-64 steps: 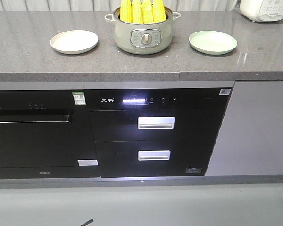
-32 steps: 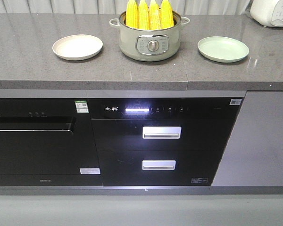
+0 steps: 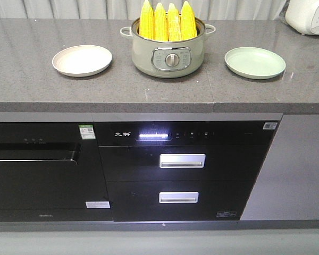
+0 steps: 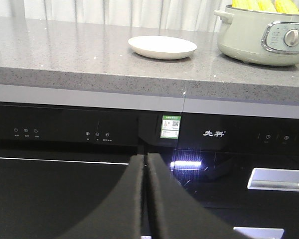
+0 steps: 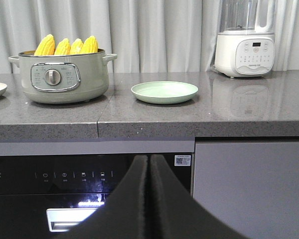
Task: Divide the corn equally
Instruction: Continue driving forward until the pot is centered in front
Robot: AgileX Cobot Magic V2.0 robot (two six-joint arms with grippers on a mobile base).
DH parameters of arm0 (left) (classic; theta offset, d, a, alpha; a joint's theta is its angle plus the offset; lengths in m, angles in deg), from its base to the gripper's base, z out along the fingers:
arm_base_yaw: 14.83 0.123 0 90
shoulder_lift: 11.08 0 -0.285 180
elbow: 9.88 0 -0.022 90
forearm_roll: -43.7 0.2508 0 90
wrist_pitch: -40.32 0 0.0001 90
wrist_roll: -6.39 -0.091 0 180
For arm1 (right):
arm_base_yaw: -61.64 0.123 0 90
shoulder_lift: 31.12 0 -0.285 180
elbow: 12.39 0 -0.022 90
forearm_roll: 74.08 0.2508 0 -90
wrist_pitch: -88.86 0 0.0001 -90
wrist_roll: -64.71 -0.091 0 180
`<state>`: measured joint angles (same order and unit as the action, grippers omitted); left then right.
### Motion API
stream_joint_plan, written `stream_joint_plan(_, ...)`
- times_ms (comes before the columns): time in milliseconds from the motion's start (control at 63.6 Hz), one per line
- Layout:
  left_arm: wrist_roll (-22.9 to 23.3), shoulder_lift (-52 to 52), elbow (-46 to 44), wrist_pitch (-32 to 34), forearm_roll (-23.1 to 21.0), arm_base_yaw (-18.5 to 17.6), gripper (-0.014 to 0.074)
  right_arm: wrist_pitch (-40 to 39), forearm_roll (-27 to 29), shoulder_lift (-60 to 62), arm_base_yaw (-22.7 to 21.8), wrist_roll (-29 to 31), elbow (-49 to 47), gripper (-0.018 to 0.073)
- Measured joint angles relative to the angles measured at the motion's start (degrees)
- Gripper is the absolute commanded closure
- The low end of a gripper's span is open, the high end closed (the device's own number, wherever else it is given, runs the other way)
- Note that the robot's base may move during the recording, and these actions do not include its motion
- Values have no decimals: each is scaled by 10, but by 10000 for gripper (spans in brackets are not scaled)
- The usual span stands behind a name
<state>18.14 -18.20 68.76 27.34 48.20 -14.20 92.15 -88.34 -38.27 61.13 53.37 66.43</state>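
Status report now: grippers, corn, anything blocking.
Left gripper and right gripper shut, empty, short of the counter. Four corn cobs upright in the pot; cream plate and green plate bare. Nothing between pot and plates.

Bright, even overhead light; the pot [image 3: 167, 56] casts only a soft shadow on the grey table [image 3: 32, 87], whose polished top faintly mirrors the blender [image 5: 245, 47]. A display strip [image 3: 153, 135] glows on glossy black. The left gripper [image 4: 144, 159] and right gripper [image 5: 149, 159] loom dark, unfocused.
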Motion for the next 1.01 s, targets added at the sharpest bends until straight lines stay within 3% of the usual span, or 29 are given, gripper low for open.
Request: stream_joint_plan(1006,0,0,0,0,0,0,602,0,0,0,0,0,0,561)
